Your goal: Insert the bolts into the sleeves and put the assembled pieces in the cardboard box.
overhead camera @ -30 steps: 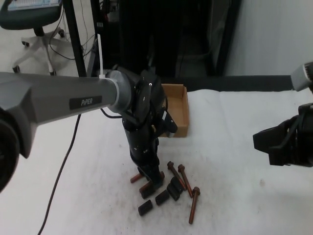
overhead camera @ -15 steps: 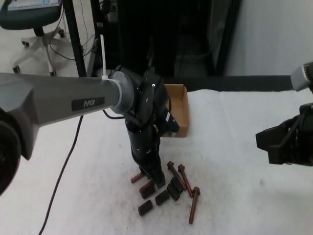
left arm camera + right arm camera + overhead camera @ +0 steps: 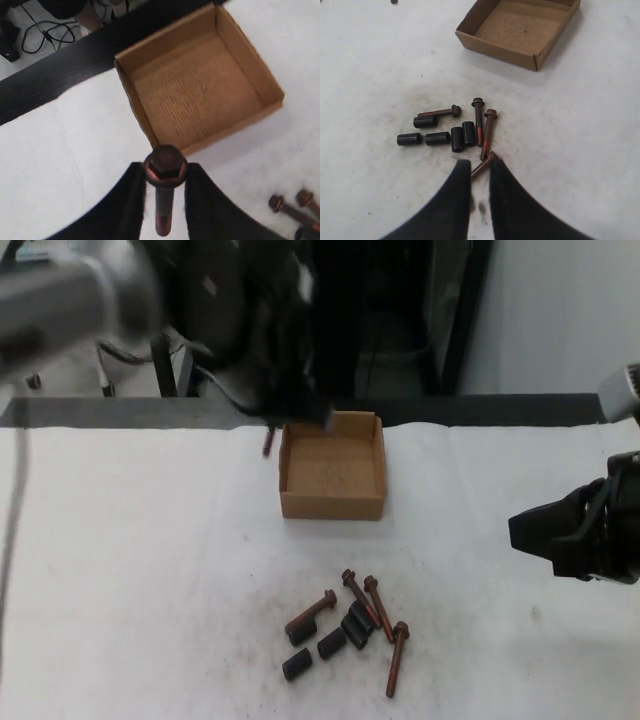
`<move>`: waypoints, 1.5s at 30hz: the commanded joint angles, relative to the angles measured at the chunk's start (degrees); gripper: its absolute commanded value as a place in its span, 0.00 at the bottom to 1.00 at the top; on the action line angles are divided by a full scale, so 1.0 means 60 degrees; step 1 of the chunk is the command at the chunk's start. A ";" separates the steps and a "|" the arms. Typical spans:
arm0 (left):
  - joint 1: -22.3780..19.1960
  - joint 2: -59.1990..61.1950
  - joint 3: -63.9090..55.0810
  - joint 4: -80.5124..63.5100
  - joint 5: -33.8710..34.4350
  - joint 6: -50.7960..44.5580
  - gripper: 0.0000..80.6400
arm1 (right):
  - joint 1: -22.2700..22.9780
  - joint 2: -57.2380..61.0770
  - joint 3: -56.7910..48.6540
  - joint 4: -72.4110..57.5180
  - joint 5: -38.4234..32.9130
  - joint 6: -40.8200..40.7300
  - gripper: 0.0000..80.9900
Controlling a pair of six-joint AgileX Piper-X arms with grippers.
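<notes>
The left hand [image 3: 165, 172] is closed on a rusty bolt [image 3: 163, 210], pinching it at the head end between both fingers, with the shaft pointing down toward the white-covered worktop [image 3: 90, 145]. In the high view the same bolt [image 3: 267, 444] hangs just outside the far left corner of the cardboard box [image 3: 332, 508]. The arm above it shows only as a blur.

The box [image 3: 247, 62] sits open-topped near the worktop's far edge, beside a dark strip [image 3: 470, 408] that runs along that edge. Cables [image 3: 42, 30] lie on the floor beyond.

Nearer the camera, well apart from the box, lies the loose pile. It holds four bolts [image 3: 478, 120] and five short black sleeves [image 3: 437, 138], some of them touching, on a patch of cover smudged with dark marks [image 3: 422, 95]. None of these sleeves has a bolt in it.

The right hand [image 3: 479, 167] is held off to the right of the pile, its fingers parted by a narrow gap and gripping nothing. One bolt [image 3: 481, 168] on the worktop shows through that gap. In the high view this hand [image 3: 560, 535] hangs at the right side, off to the side of the pile [image 3: 345, 630].
</notes>
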 commanded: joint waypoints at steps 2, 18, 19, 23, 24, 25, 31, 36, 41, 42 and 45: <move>0.0571 -0.0580 0.0763 -0.0696 0.0980 -0.0889 0.00 | -0.0021 -0.0050 -0.0106 0.0016 -0.0150 0.0034 0.17; 0.1678 -0.0798 0.4035 -0.0403 0.3646 0.0432 0.00 | -0.0021 -0.0050 -0.0106 0.0035 -0.0148 0.0034 0.17; 0.1470 -0.0623 0.3855 0.0088 0.3200 0.0781 0.00 | -0.0021 -0.0050 -0.0106 0.0035 -0.0148 0.0034 0.17; 0.0725 0.0396 0.3118 0.1906 0.1831 0.1593 0.00 | -0.0021 -0.0050 -0.0106 0.0035 -0.0148 0.0034 0.17; 0.0546 0.0620 0.2957 0.2148 0.1593 0.1648 0.00 | -0.0021 -0.0050 -0.0106 0.0035 -0.0148 0.0034 0.17; 0.0412 0.0914 0.2854 0.2307 0.1316 0.1648 0.00 | -0.0021 -0.0050 -0.0106 0.0035 -0.0148 0.0034 0.17; -0.0173 0.2084 0.2568 0.1811 0.0846 0.1646 0.00 | -0.0021 -0.0050 -0.0106 0.0035 -0.0554 0.0034 0.17; -0.0302 0.2227 0.2573 0.1079 0.0563 0.2290 0.00 | -0.0021 -0.0050 -0.0106 0.0256 -0.0552 0.0034 0.17; -0.0310 0.2227 0.2512 0.1356 0.0534 0.2728 0.09 | -0.0021 -0.0050 -0.0106 0.0494 -0.0552 0.0034 0.17; -0.0335 0.2227 0.2512 0.1473 0.0534 0.2728 0.15 | -0.0021 -0.0050 -0.0106 0.0494 -0.0552 0.0034 0.17; -0.0329 0.2227 0.2512 0.1857 0.0534 0.2728 0.34 | -0.0021 -0.0050 -0.0106 0.0466 -0.0552 0.0034 0.17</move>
